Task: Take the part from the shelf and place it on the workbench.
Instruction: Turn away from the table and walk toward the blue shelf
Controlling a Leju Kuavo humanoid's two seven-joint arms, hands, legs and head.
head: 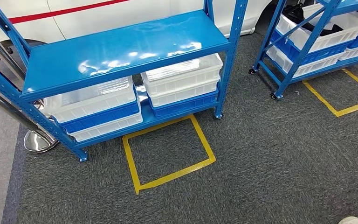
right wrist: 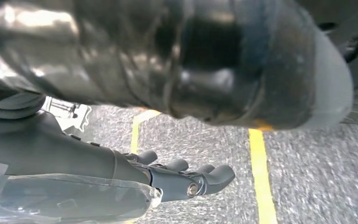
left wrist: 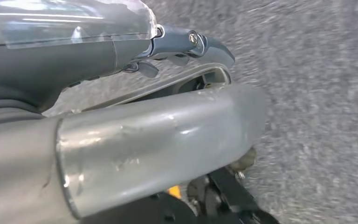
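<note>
Basically approach phase, nothing grasped yet. Nearest: both arms hang at the robot's sides. Left hand [left wrist: 186,44] in its wrist view points at grey carpet, fingers loosely extended and a little apart, nothing in them. Right hand [right wrist: 186,175] likewise, fingers slightly curled and spread over carpet with yellow tape lines behind, holding nothing.

Next out in the head view, the yellow tape square [head: 170,154] sits on the carpet just in front of the shelf [head: 121,51]. My read: it is the standing mark, and the robot is not on it yet, so step onto it and square up before any arm lifts.

Beyond it, the blue shelf has a bare glossy upper deck and stacked bins on the lower deck: left bin stack [head: 95,109], right bin stack [head: 182,84], white trays over blue ones. The part itself cannot be made out; presumably in one of the top white trays, contents too pale and blurred to tell. No table seen here.

Doing it well: the upper deck overhangs the bins, so the reach likely has to go in low under that edge, hand spread before entry. Confirm which tray holds the part first. Far right, a second shelf [head: 307,46] with more bins is well apart; probably not the target.
</note>
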